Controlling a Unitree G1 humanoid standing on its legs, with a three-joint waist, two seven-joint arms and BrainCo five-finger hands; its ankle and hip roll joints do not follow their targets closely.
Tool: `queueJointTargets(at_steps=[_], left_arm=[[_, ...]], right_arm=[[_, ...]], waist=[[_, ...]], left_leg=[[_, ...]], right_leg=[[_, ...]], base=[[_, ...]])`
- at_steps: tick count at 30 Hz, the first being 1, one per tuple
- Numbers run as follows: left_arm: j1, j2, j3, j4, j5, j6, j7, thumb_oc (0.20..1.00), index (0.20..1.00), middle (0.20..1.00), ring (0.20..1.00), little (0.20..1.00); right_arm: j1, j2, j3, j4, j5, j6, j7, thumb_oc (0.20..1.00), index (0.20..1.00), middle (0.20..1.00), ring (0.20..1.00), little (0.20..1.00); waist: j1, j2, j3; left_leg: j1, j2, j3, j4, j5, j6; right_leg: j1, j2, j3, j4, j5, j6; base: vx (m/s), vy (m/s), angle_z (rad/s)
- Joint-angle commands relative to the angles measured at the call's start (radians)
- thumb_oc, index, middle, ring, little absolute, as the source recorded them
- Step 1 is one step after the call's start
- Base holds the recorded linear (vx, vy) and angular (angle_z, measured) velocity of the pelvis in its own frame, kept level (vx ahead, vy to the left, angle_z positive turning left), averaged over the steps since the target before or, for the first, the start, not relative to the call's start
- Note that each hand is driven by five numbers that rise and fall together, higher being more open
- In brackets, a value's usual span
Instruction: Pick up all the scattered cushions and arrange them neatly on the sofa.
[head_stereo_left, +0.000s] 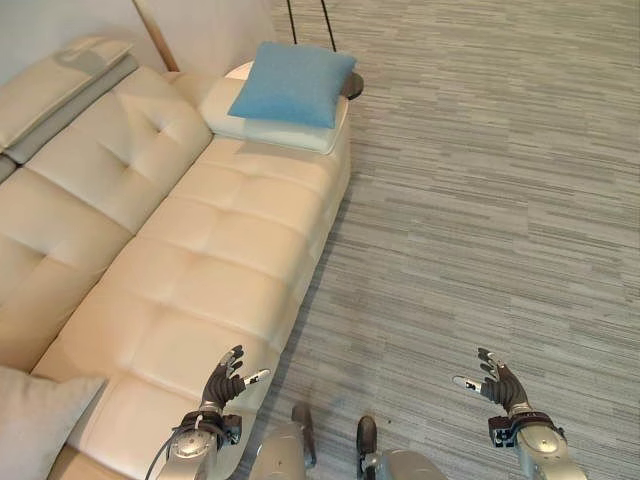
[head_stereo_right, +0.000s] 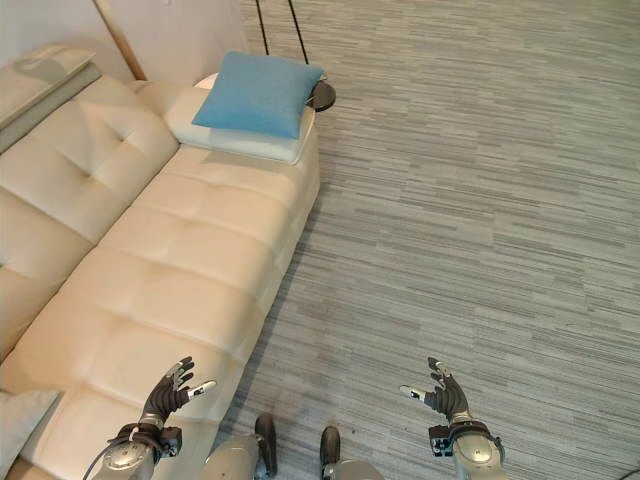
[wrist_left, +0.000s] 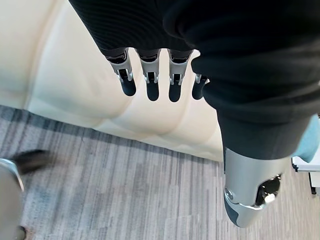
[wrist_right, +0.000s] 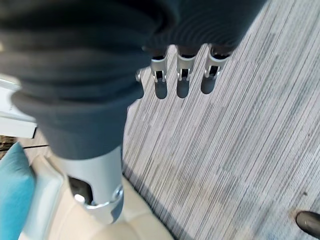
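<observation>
A blue cushion (head_stereo_left: 293, 82) is lying on a white cushion (head_stereo_left: 262, 128) at the sofa's (head_stereo_left: 200, 270) far end, upper centre. A grey cushion (head_stereo_left: 35, 425) is sitting cut off at lower left. The left hand (head_stereo_left: 224, 381) and right hand (head_stereo_left: 497, 381) are hovering released, holding nothing.

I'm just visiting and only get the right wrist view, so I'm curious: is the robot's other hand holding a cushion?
Observer: No. The left hand is open and empty, above the front edge of the sofa.
Operator: I glimpse something blue. What is it?
Observer: A blue cushion, lying on top of a white cushion at the sofa's far end.
Operator: Any more cushions?
Observer: Yes, a grey cushion lies at the sofa's near end, on the robot's left.
</observation>
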Motion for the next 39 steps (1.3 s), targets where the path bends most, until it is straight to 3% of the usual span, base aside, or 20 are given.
queueJointTargets(at_steps=[1, 5, 7, 8, 9, 12, 13, 15, 16, 17, 20, 22, 26, 27, 29, 30, 32, 36, 38, 39], left_arm=[[0.024, 0.034, 0.021, -0.059, 0.021, -0.027, 0.024, 1.0, 1.0, 1.0, 1.0, 1.0], [0.041, 0.037, 0.053, -0.058, 0.021, -0.026, 0.03, 1.0, 1.0, 1.0, 1.0, 1.0], [0.045, 0.042, 0.065, -0.041, 0.027, -0.023, 0.035, 1.0, 1.0, 1.0, 1.0, 1.0], [0.044, 0.042, 0.065, -0.041, 0.027, -0.023, 0.035, 1.0, 1.0, 1.0, 1.0, 1.0], [0.037, 0.055, 0.061, -0.037, 0.03, -0.023, 0.037, 1.0, 1.0, 1.0, 1.0, 1.0], [0.016, 0.063, 0.059, -0.033, 0.02, -0.027, 0.048, 1.0, 1.0, 1.0, 1.0, 1.0], [0.001, 0.072, 0.048, -0.038, 0.02, -0.03, 0.052, 1.0, 1.0, 1.0, 1.0, 1.0], [-0.001, 0.073, 0.043, -0.039, 0.024, -0.033, 0.052, 1.0, 1.0, 1.0, 1.0, 1.0], [0.006, 0.069, 0.043, -0.048, 0.026, -0.031, 0.048, 1.0, 1.0, 1.0, 1.0, 1.0], [0.008, 0.067, 0.045, -0.049, 0.024, -0.031, 0.048, 1.0, 1.0, 1.0, 1.0, 1.0], [0.004, 0.059, 0.048, -0.041, 0.032, -0.031, 0.048, 1.0, 1.0, 1.0, 1.0, 1.0], [0.002, 0.049, 0.056, -0.043, 0.053, -0.038, 0.045, 1.0, 1.0, 1.0, 1.0, 1.0], [-0.002, 0.044, 0.061, -0.03, 0.064, -0.044, 0.051, 1.0, 1.0, 1.0, 1.0, 1.0], [-0.008, 0.023, 0.058, -0.004, 0.027, -0.047, 0.069, 1.0, 1.0, 1.0, 1.0, 1.0], [-0.008, 0.024, 0.058, -0.004, 0.027, -0.047, 0.069, 1.0, 1.0, 1.0, 1.0, 1.0], [-0.015, 0.012, 0.053, 0.006, 0.005, -0.049, 0.069, 1.0, 1.0, 1.0, 1.0, 1.0], [-0.02, 0.014, 0.056, 0.016, -0.005, -0.045, 0.073, 1.0, 1.0, 1.0, 1.0, 1.0], [-0.029, 0.004, 0.05, 0.058, -0.008, -0.043, 0.073, 1.0, 1.0, 1.0, 1.0, 1.0], [-0.02, -0.002, 0.059, 0.071, -0.01, -0.04, 0.08, 1.0, 1.0, 1.0, 1.0, 1.0], [-0.012, -0.004, 0.066, 0.07, -0.012, -0.036, 0.084, 1.0, 1.0, 1.0, 1.0, 1.0]], right_arm=[[-0.023, -0.008, -0.018, -0.034, -0.011, -0.041, -0.013, 1.0, 1.0, 1.0, 1.0, 1.0], [-0.025, -0.001, -0.02, -0.043, -0.019, -0.036, -0.003, 1.0, 1.0, 1.0, 1.0, 1.0], [-0.03, 0.013, -0.01, -0.054, -0.036, -0.029, 0.015, 1.0, 1.0, 1.0, 1.0, 1.0], [-0.03, 0.013, -0.011, -0.054, -0.036, -0.029, 0.015, 1.0, 1.0, 1.0, 1.0, 1.0], [-0.043, 0.018, 0.001, -0.076, -0.036, -0.037, 0.024, 1.0, 1.0, 1.0, 1.0, 1.0], [-0.062, 0.017, 0.019, -0.092, -0.042, -0.045, 0.027, 1.0, 1.0, 1.0, 1.0, 1.0], [-0.076, 0.014, 0.029, -0.112, -0.045, -0.043, 0.03, 1.0, 1.0, 1.0, 1.0, 1.0], [-0.075, 0.013, 0.029, -0.116, -0.042, -0.046, 0.032, 1.0, 1.0, 1.0, 1.0, 1.0], [-0.075, 0.009, 0.026, -0.123, -0.039, -0.043, 0.035, 1.0, 1.0, 1.0, 1.0, 1.0], [-0.077, 0.009, 0.028, -0.122, -0.039, -0.041, 0.034, 1.0, 1.0, 1.0, 1.0, 1.0], [-0.086, 0.006, 0.028, -0.119, -0.044, -0.036, 0.028, 1.0, 1.0, 1.0, 1.0, 1.0], [-0.084, 0.008, 0.023, -0.125, -0.052, -0.035, 0.029, 1.0, 1.0, 1.0, 1.0, 1.0], [-0.062, 0.01, 0.018, -0.125, -0.063, -0.037, 0.034, 1.0, 1.0, 1.0, 1.0, 1.0], [-0.065, -0.002, 0.027, -0.106, -0.063, -0.041, 0.037, 1.0, 1.0, 1.0, 1.0, 1.0], [-0.065, -0.002, 0.028, -0.105, -0.063, -0.041, 0.037, 1.0, 1.0, 1.0, 1.0, 1.0], [-0.067, -0.017, 0.021, -0.107, -0.044, -0.051, 0.027, 1.0, 1.0, 1.0, 1.0, 1.0], [-0.066, -0.028, 0.01, -0.101, -0.03, -0.042, 0.016, 1.0, 1.0, 1.0, 1.0, 1.0], [-0.062, -0.042, -0.011, -0.087, -0.018, -0.033, 0.005, 1.0, 1.0, 1.0, 1.0, 1.0], [-0.048, -0.045, -0.021, -0.082, -0.016, -0.033, -0.004, 1.0, 1.0, 1.0, 1.0, 1.0], [-0.041, -0.044, -0.026, -0.082, -0.017, -0.033, -0.007, 1.0, 1.0, 1.0, 1.0, 1.0]], waist=[[0.057, -0.022, 0.005], [0.097, -0.037, -0.021], [0.109, -0.067, -0.036], [0.112, -0.065, -0.038], [0.107, -0.079, -0.04], [0.096, -0.059, -0.031], [0.064, -0.038, -0.009], [0.05, -0.027, -0.001], [0.029, -0.012, 0.016], [0.022, -0.011, 0.018], [0.006, -0.014, 0.029], [-0.017, -0.003, 0.037], [-0.044, -0.002, 0.02], [-0.053, 0.024, 0.008], [-0.055, 0.02, 0.005], [-0.043, 0.02, 0.021], [-0.033, 0.005, 0.026], [0.003, 0.001, 0.024], [0.015, 0.011, 0.017], [0.024, 0.021, 0.013]], left_leg=[[-0.069, -0.034, -0.012, -0.064, 0.12, 0.026], [-0.082, -0.025, -0.003, -0.035, 0.152, 0.033], [-0.072, -0.044, 0.01, 0.061, 0.131, 0.065], [-0.074, -0.04, 0.011, 0.059, 0.133, 0.064], [-0.031, -0.047, 0.033, 0.081, 0.089, 0.085], [0.049, -0.029, 0.05, 0.059, 0.046, 0.103], [0.142, -0.022, 0.051, 0.029, 0.003, 0.11], [0.174, -0.021, 0.048, 0.02, -0.013, 0.111], [0.244, -0.018, 0.048, 0.005, -0.056, 0.108], [0.276, -0.023, 0.045, -0.005, -0.081, 0.104], [0.329, -0.036, 0.046, -0.022, -0.105, 0.097], [0.403, -0.036, 0.019, -0.037, -0.152, 0.075], [0.508, -0.032, -0.022, -0.053, -0.215, 0.053], [0.485, 0.032, -0.038, 0.145, -0.103, 0.005], [0.479, 0.028, -0.04, 0.145, -0.1, 0.005], [0.357, 0.07, -0.026, 0.418, 0.018, -0.001], [0.273, 0.119, 0.04, 0.522, 0.044, 0.014], [0.143, 0.079, 0.131, 0.391, -0.032, 0.034], [0.1, 0.073, 0.172, 0.227, -0.012, 0.033], [0.086, 0.066, 0.173, 0.137, 0.032, 0.027]], right_leg=[[0.104, -0.025, 0.068, 0.103, -0.185, 0.148], [0.175, -0.034, 0.127, 0.121, -0.217, 0.162], [0.167, -0.1, 0.129, 0.252, -0.115, 0.227], [0.163, -0.097, 0.131, 0.252, -0.112, 0.227], [0.102, -0.136, 0.129, 0.412, 0.033, 0.278], [-0.008, -0.155, 0.097, 0.545, 0.097, 0.285], [-0.107, -0.173, 0.026, 0.538, 0.039, 0.252], [-0.15, -0.175, -0.004, 0.526, 0.006, 0.241], [-0.219, -0.195, -0.076, 0.449, -0.047, 0.231], [-0.249, -0.2, -0.091, 0.395, -0.052, 0.237], [-0.294, -0.205, -0.118, 0.238, 0.006, 0.249], [-0.342, -0.212, -0.105, 0.071, 0.071, 0.286], [-0.363, -0.222, -0.054, 0.078, 0.113, 0.296], [-0.321, -0.188, -0.036, 0.151, 0.114, 0.249], [-0.325, -0.193, -0.036, 0.149, 0.117, 0.249], [-0.274, -0.189, -0.054, 0.155, 0.082, 0.206], [-0.218, -0.177, -0.069, 0.153, 0.028, 0.164], [-0.097, -0.173, -0.085, 0.127, -0.038, 0.172], [-0.049, -0.161, -0.102, 0.123, -0.079, 0.177], [-0.021, -0.146, -0.107, 0.127, -0.101, 0.178]], base=[[0.3, 0.034, -0.44], [0.49, 0.115, -0.51], [0.75, 0.264, -0.96], [0.46, 0.185, -1.16], [0.28, 0.109, -0.69], [0.43, 0.177, -0.39], [0.24, 0.094, -0.36], [0.42, 0.094, -0.06], [0.62, 0.041, -0.08], [0.59, -0.033, -0.19], [0.36, -0.083, -0.01], [0.58, -0.158, 0.18], [0.62, -0.276, 0.35], [0.91, -0.517, 0.74], [0.36, -0.281, 0.78], [0.32, -0.35, 0.83], [0.41, -0.362, 0.1], [0.45, -0.125, -0.15], [0.49, -0.011, 0.19], [0.51, 0.011, 0.12]])
